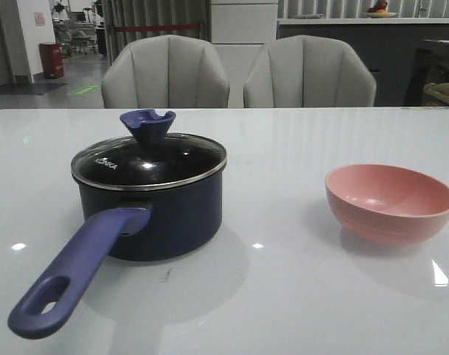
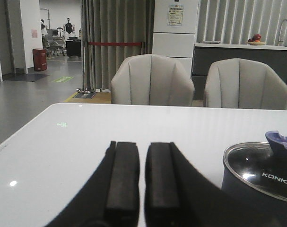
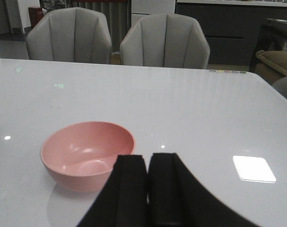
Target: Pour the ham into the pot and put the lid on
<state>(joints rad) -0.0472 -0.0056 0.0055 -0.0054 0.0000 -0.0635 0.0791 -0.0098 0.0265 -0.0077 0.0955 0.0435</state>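
Note:
The dark navy pot [image 1: 172,218] stands on the left of the white table, its long purple-blue handle [image 1: 76,266] pointing toward the front. The glass lid [image 1: 150,161] with blue knob [image 1: 147,124] sits level on the pot's rim; it also shows in the left wrist view [image 2: 256,170]. No ham is visible; the pink bowl [image 1: 390,201] at the right looks empty in the right wrist view [image 3: 86,153]. My left gripper [image 2: 142,146] is shut and empty, to the left of the pot. My right gripper [image 3: 147,158] is shut and empty, just beside the bowl. Neither gripper shows in the front view.
Two grey chairs [image 1: 166,74] [image 1: 309,72] stand behind the table's far edge. The table's right edge [image 3: 275,90] shows in the right wrist view, with a brown seat [image 3: 278,59] beyond it.

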